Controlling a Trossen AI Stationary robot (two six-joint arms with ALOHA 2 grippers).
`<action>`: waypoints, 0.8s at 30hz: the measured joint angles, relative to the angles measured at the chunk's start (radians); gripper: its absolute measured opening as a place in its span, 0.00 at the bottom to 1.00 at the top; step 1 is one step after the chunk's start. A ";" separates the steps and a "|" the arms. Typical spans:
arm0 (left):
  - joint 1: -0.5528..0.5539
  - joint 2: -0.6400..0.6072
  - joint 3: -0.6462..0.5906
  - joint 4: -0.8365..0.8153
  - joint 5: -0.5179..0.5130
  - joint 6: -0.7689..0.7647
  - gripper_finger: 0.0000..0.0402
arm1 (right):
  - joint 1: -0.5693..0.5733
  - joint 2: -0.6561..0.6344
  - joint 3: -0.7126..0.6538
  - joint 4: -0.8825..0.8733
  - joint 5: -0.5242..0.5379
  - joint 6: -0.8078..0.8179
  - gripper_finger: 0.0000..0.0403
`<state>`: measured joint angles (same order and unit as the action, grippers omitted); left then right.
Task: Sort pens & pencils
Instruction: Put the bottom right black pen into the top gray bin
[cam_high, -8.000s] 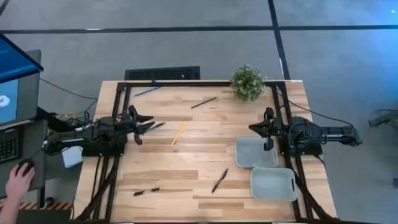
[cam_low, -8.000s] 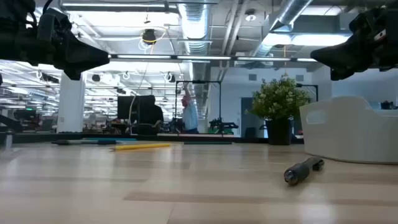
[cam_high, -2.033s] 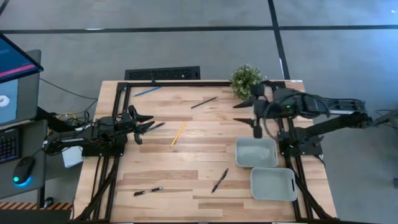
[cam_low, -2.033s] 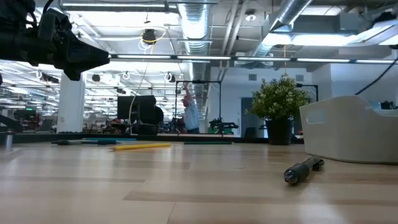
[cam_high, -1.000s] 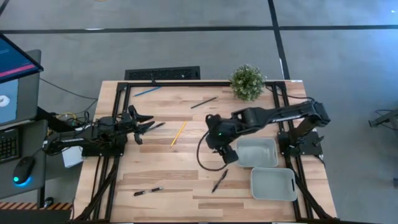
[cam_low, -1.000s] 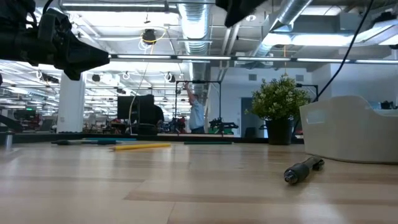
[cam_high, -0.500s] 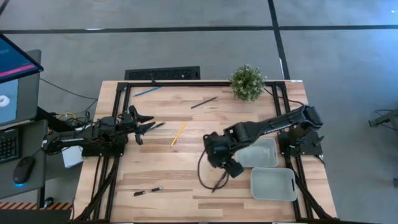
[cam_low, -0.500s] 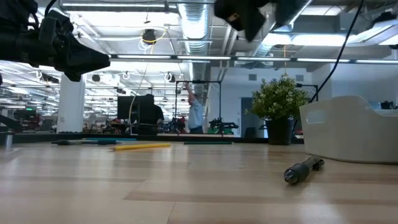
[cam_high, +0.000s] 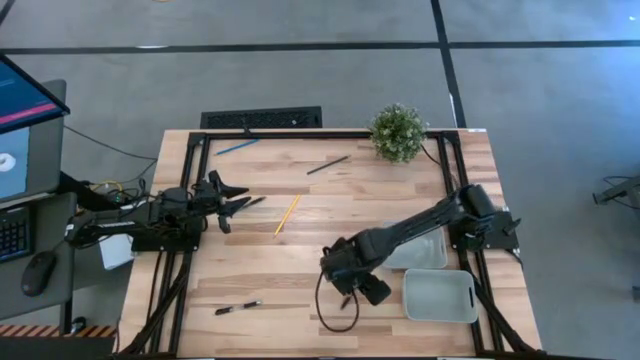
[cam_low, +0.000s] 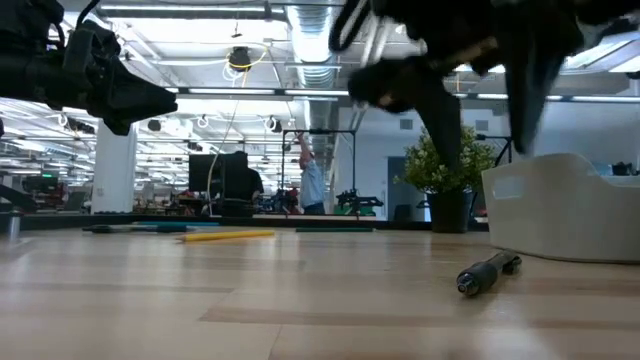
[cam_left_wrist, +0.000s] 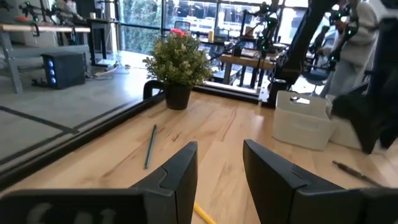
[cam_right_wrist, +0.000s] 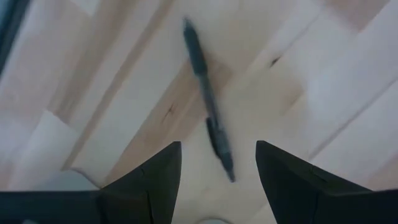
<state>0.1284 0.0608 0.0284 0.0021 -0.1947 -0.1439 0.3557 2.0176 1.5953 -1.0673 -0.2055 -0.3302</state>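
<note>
On the left side of the table (cam_high: 260, 250), the left gripper (cam_high: 240, 203) is kept raised beside its base. Its fingers (cam_left_wrist: 180, 171) are seen partly apart, and nothing is held between them. Just in front of it a black pen (cam_high: 251, 202) is lying, and a little further the yellow pencil (cam_high: 287, 213) is found. The blue pencil (cam_high: 237, 147) is placed well behind it, near the far edge. A dark green pencil lies well apart from both grippers, towards the plant (cam_high: 398, 133).

A second black pen (cam_high: 237, 307) lies near the front edge, to the left of the right gripper (cam_high: 349, 290). The right gripper is stretched out over the middle of the table and is pointed down. Its fingers (cam_right_wrist: 152, 177) are held wide apart and are empty. Directly under it, between the two fingers, the third black pen (cam_right_wrist: 208, 127) is seen on the wood, not yet touched.

The step in hand is judged to be the picking of this pen. For a good grip, the wrist should be turned until the fingers stand across the pen and not along it. The gripper should be lowered straight, with the middle of the pen kept between the fingers, so that the pen is not pushed or rolled away. The fingers should be closed only when their tips are almost at the wood.

To the right of the gripper, two grey trays (cam_high: 440, 296) are waiting, near enough for a short carry.
</note>
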 joint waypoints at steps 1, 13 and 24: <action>0.000 0.000 0.000 0.000 0.000 -0.012 0.30 | 0.000 0.010 -0.001 -0.003 0.000 0.016 0.57; 0.000 0.000 0.000 0.000 0.000 -0.026 0.30 | -0.002 0.067 0.000 0.027 -0.006 0.034 0.56; 0.000 0.000 0.000 0.000 0.000 -0.026 0.30 | 0.047 0.067 0.000 0.069 0.078 -0.025 0.52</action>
<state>0.1284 0.0612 0.0280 0.0025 -0.1947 -0.1699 0.4030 2.0850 1.5955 -0.9984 -0.1276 -0.3554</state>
